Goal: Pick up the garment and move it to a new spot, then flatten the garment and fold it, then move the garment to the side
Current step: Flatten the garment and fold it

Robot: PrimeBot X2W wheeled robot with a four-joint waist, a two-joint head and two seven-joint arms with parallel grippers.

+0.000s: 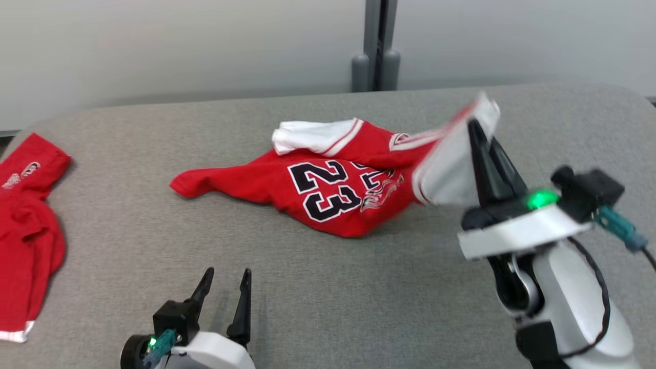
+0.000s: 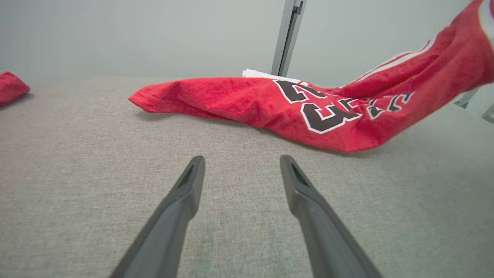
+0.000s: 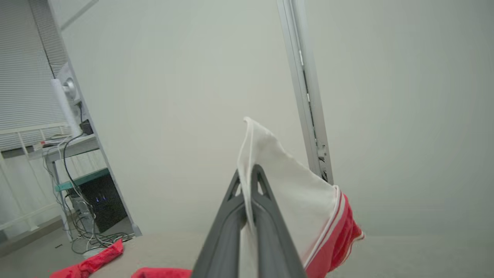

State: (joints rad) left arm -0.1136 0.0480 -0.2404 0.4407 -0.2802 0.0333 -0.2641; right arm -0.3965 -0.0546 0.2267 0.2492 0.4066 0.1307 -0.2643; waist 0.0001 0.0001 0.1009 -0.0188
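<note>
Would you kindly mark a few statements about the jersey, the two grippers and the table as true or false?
1. The right gripper is shut on the jersey's white sleeve. True.
2. The left gripper grips the jersey's hem. False: it stands open over the bare grey table, apart from the jersey.
3. The jersey bears the number 32. False: it reads 23.
4. A second red garment lies at the table's left end. True.
</note>
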